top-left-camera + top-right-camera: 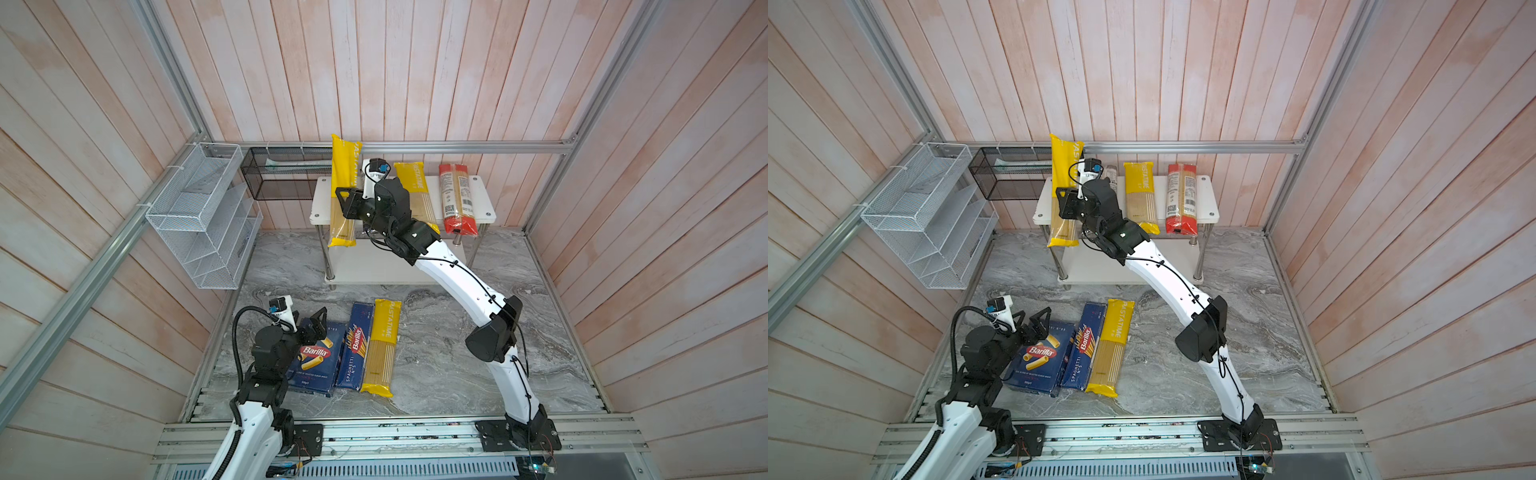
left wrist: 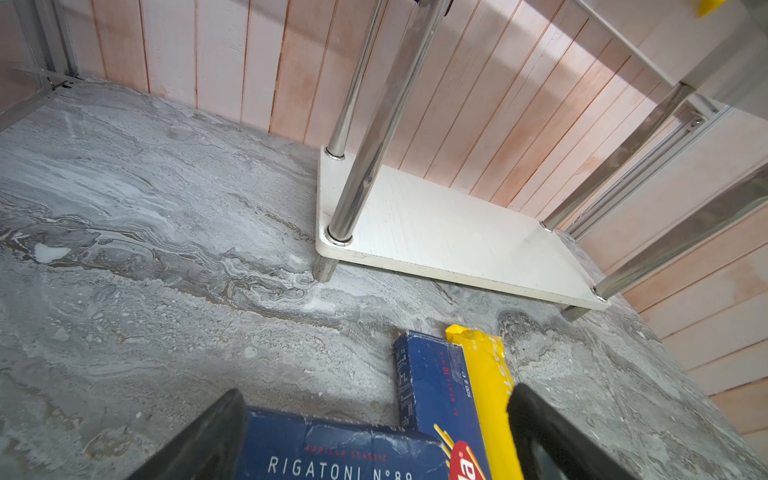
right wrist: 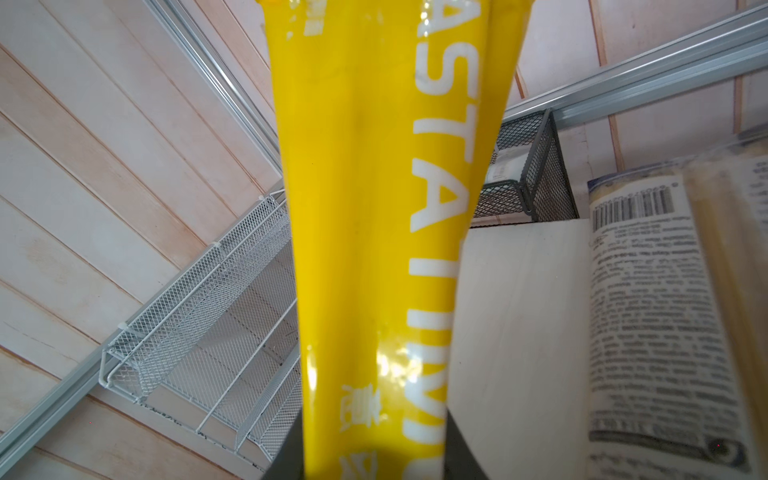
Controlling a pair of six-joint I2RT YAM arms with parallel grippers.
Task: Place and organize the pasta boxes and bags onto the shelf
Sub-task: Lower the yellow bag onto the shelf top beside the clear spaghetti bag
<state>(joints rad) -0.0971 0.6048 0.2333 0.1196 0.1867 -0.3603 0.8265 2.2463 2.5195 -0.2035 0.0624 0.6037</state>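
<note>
Clock positions are read on the tabletop as seen in both top views, with 12 o'clock at the back wall.

The low two-tier shelf of white boards on chrome tube legs [image 1: 484, 199] stands at 12 o'clock. The right gripper [image 1: 345, 202] is closed narrowly on a long yellow plastic "PASTATIME" spaghetti bag [image 1: 345, 164], which is pinched near mid-length. This grip is judged to keep the limp bag balanced. The bag is held steeply tilted over the 9 o'clock end of the top board; contact with the board cannot be confirmed.

Three bags lie on the top board, parallel, with their long axes running 12 to 6:
- a second yellow bag [image 1: 415, 191];
- a red-ended clear bag [image 1: 457, 199];
- a dark-blue-ended bag with white labels [image 3: 648, 311], mostly hidden by the arm in the top views.

This parallel layout leaves a free strip at 9 o'clock, judged to be the slot for the held bag.

The left gripper [image 2: 376, 399] is spread wide and empty, poised over the wide dark blue cardboard rigatoni box [image 1: 316, 357] at 7 o'clock. The narrow dark blue spaghetti box [image 1: 355, 349] and a third yellow bag [image 1: 381, 347] lie side by side toward 3 o'clock of it, not yet shelved.
</note>
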